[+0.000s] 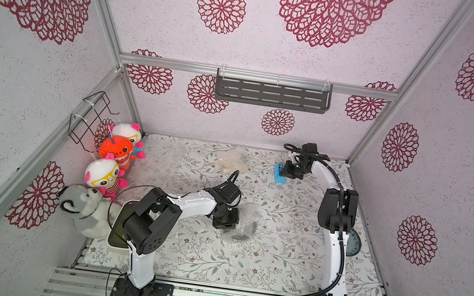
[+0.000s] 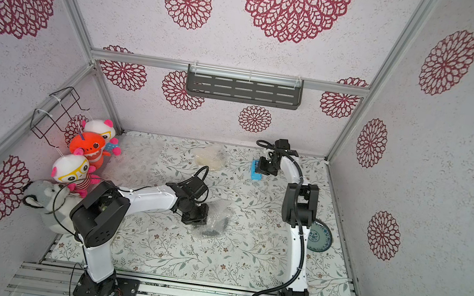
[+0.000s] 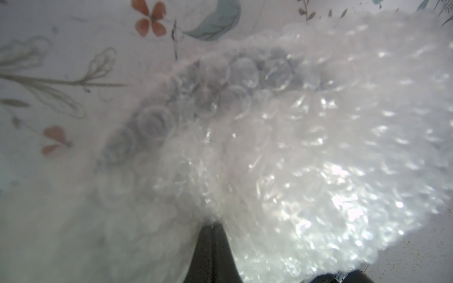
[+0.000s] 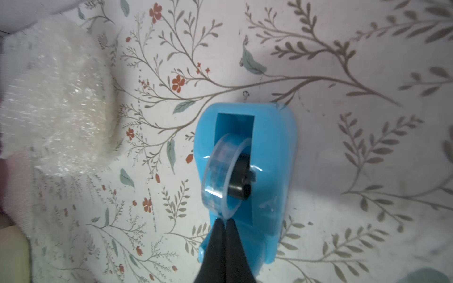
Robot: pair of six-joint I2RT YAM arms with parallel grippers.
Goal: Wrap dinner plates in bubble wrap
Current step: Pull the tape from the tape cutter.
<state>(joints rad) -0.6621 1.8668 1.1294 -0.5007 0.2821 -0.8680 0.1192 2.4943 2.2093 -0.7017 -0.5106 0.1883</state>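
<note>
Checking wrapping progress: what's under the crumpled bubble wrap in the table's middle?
A black plate shows darkly through the bubble wrap the left gripper pinches; most of it is covered.

Both top views look steeply down from high at the front over the whole bench (image 1: 276,264) and share nearly all of it. The left wrist view sits very close over bubble wrap (image 3: 306,159) and is blurred. The right wrist view faces down from near onto the blue tape dispenser (image 4: 274,152), which also shows small in both top views' upper middle.
</note>
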